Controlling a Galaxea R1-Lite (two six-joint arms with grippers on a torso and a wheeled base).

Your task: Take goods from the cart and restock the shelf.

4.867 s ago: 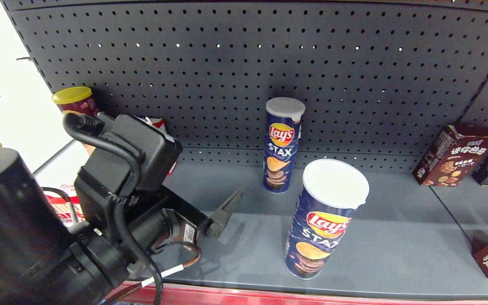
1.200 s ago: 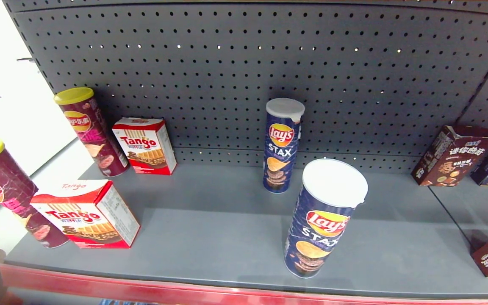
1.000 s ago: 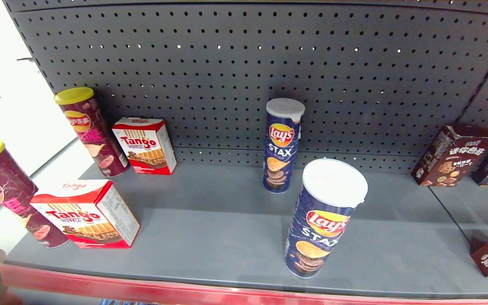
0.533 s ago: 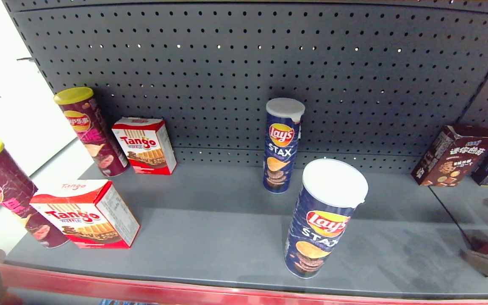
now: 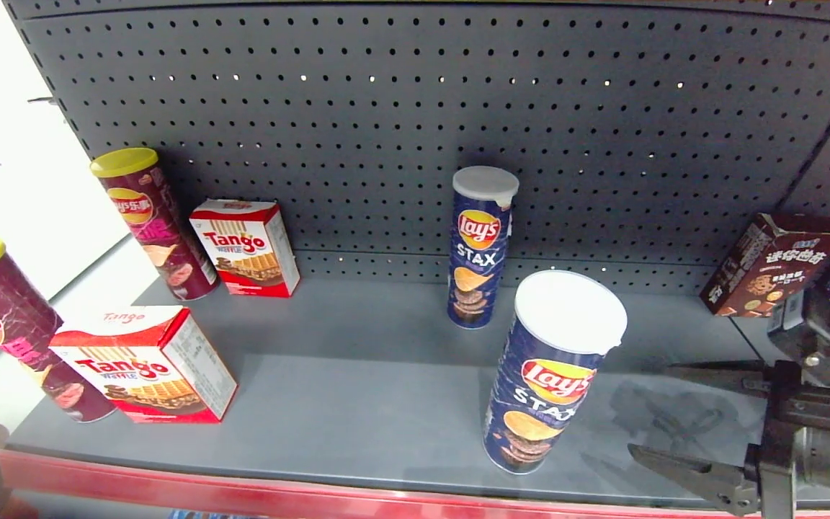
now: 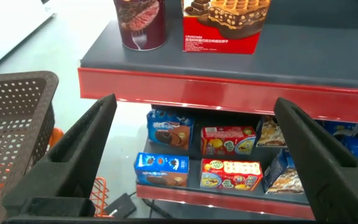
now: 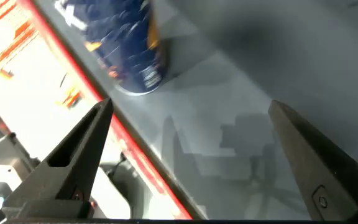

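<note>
Shelf (image 5: 357, 389) held the front blue can (image 5: 552, 375) upright near its front edge, unheld. Right gripper (image 5: 651, 409) had just come in from the right, fingers wide, empty, just beside that can. Left gripper (image 6: 196, 106) sat low by the cart basket (image 6: 11, 118), fingers wide too. Looked like a can realign, not a fresh placement.

Front can (image 5: 555, 371) before rear can (image 5: 482, 249), right claw (image 5: 649, 409) to its right

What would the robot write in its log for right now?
right hand: open, empty, beside front blue can | left hand: open, empty, facing red shelf edge, near basket | step: nothing picked up yet
</note>
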